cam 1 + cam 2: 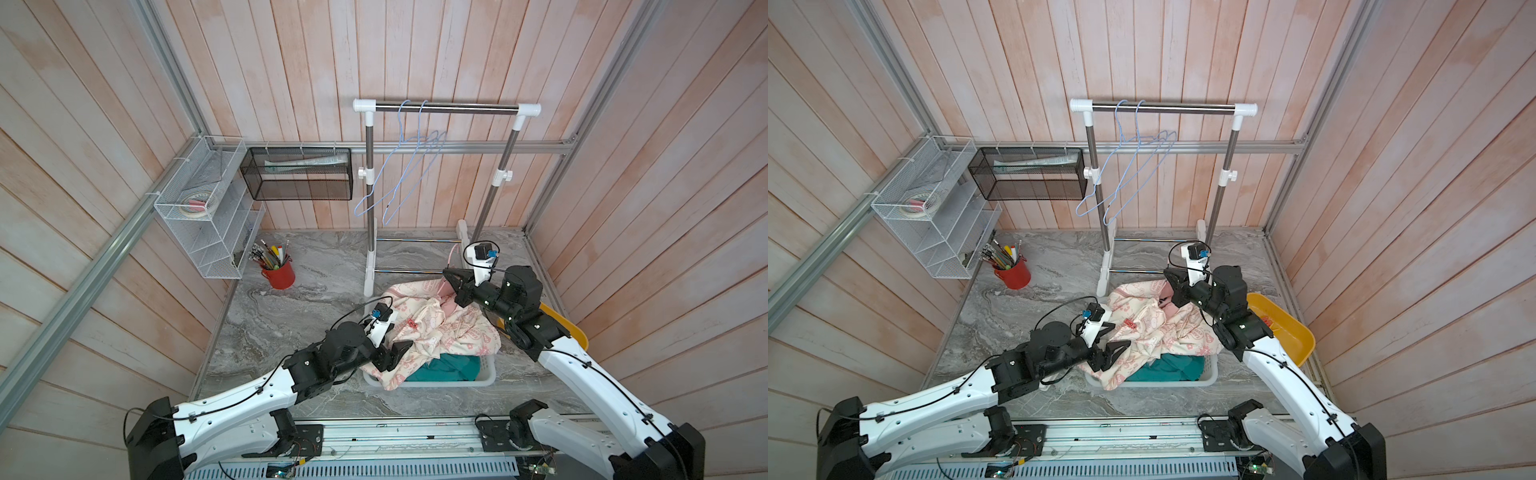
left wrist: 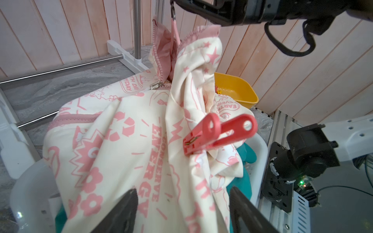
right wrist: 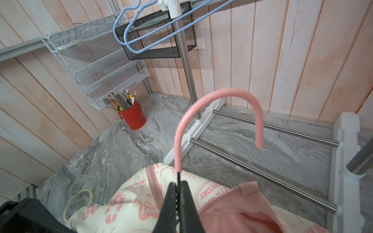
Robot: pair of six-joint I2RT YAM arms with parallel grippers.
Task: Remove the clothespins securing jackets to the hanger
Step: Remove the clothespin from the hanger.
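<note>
- The right gripper (image 3: 178,188) is clenched on the bare black wire neck of the pink coated-wire hanger (image 3: 230,92), holding it up above the garment pile.
- The left gripper (image 2: 182,194) is released. Its jaws are spread wide and grasp nothing as it hovers just over the cream pink-printed hooded jacket (image 2: 125,153).
- Just ahead of those jaws, a small red-coral plastic clothespin (image 2: 218,133) bites a fold of the cream fabric, its handles free. Whether it also pinches the hanger underneath cannot be told.
- The jacket drapes over a white plastic basket (image 1: 486,376), with a teal jacket (image 1: 449,368) beneath it. A yellow plastic bin (image 1: 1293,345) stands beside the right arm.
- Several things could go wrong from here:
  - The open jaws could catch loose cloth along with the handles, so the clip never opens.
  - Pulling without a full squeeze could drag the jacket, or twist the thin neck out of the right grip.
  - The pin could spring away once freed.
</note>
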